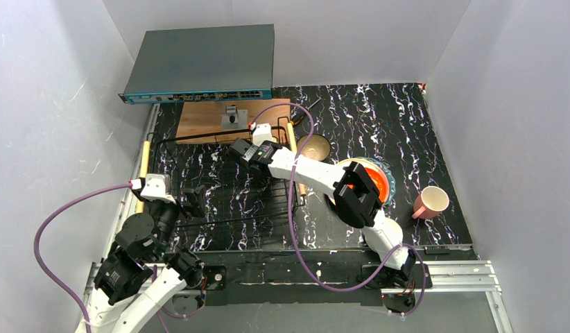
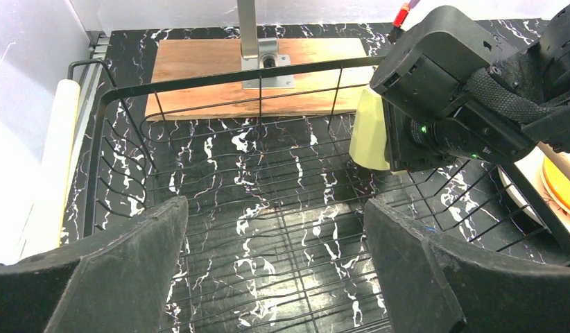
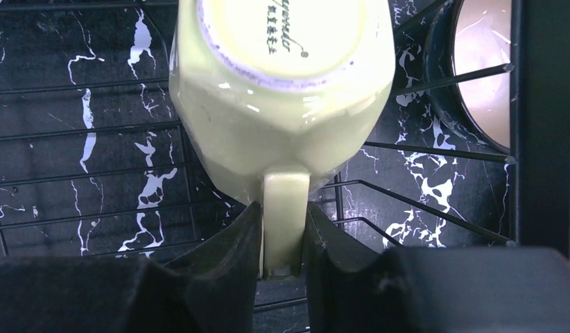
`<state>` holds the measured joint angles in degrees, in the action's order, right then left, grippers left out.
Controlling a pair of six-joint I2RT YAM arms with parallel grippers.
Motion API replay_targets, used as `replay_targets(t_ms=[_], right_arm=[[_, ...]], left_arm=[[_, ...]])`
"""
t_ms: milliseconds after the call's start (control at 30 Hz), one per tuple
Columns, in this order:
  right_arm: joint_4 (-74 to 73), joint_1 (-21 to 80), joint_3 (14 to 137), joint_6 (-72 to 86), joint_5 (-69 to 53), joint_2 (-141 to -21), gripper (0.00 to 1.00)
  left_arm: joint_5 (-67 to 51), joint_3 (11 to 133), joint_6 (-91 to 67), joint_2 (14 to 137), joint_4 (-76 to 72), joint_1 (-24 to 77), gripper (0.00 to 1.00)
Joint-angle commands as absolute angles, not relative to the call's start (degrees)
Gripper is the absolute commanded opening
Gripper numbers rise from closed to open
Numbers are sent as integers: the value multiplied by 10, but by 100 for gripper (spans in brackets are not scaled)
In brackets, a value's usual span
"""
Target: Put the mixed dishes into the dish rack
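Robotics lab cell: white panel walls [image 1: 53,104] box in the table [image 1: 400,132]; alu rail [image 1: 455,272] along near edge. Network switch [image 1: 199,64] at back; purple cabling [image 1: 290,208] exposed.

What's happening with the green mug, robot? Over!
Right pincer pinching handle of yellow-green mug, upside down in dish rack. Left pincer open, empty. Nothing seen in the way.

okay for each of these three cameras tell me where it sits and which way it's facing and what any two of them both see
Top external: above and behind the bases, looking down on the table; both arms show.
Left wrist: over the dish rack, facing the wooden board; the open left gripper frames it.
Right wrist: looks along the right gripper, shut on the yellow-green mug handle.
Shared: both wrist views show mug and rack wires.
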<state>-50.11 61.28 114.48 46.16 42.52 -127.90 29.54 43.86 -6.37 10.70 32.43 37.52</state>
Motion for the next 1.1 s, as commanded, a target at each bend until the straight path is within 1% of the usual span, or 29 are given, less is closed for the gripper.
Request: replay_targets(t_ms=[0,67,233,367,433,533,733,900,967,1067], right_arm=[[-475,608,1162,458,458,-1285,39],[-478,608,1160,457,454,-1284,40],[-483,609,1150,453,433,-1270,47],[-487,611,1137,448,406,-1244,56],[-487,614,1132,441,396,-1229,62],[-486,622,1128,428,391,-1208,68],[-498,633,1133,405,384,-1159,72],[-480,663,1115,327,397,-1077,72],[-460,676,1084,296,408,-1031,75],[-417,682,1001,274,428,-943,82]], left_arm=[[298,435,-58,108,313,376,98],[298,435,-58,108,312,376,98],[298,434,-58,111,313,376,98],[299,435,-58,111,313,376,98],[299,434,-58,112,313,376,98],[299,435,-58,113,313,375,98],[299,435,-58,117,313,376,98],[302,434,-59,117,316,376,98],[302,434,-59,119,316,376,98],[301,435,-60,127,316,376,98]])
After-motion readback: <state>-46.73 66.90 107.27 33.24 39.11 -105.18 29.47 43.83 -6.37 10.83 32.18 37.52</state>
